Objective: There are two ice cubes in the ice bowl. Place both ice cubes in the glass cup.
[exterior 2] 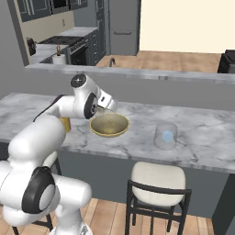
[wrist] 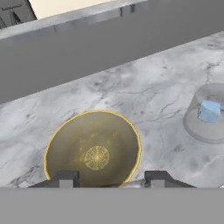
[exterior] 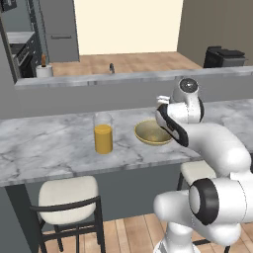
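Claw (wrist: 111, 180) hovers just over the near rim of the ice bowl (wrist: 94, 146); fingertips (wrist: 66, 179) show at the bottom of the hand view. Jaws are wide open. Nothing is held between them, since the gap shows only the bowl and table beyond.

Ice bowl: olive-gold, lower centre of the hand view, inside looks bare apart from the pattern on its floor. In the right base view the bowl (exterior 2: 109, 125) is centre-left on the marble table (exterior 2: 202, 137), with the claw (exterior 2: 108, 108) at its back-left rim. In the left base view the bowl (exterior: 148, 133) is partly hidden behind the wrist.

Glass cup (wrist: 205, 114): right edge of the hand view, upright on the table, well apart from the bowl. One ice cube (wrist: 208, 110) is inside it, pale blue. In the right base view the same cup (exterior 2: 165, 136) is right of centre, cube (exterior 2: 167, 136) visible through the wall.

Tall glass of orange liquid (exterior: 103, 133) stands just left of the bowl in the left base view, not touching. Two stools (exterior: 69, 195) under the table's front edge.
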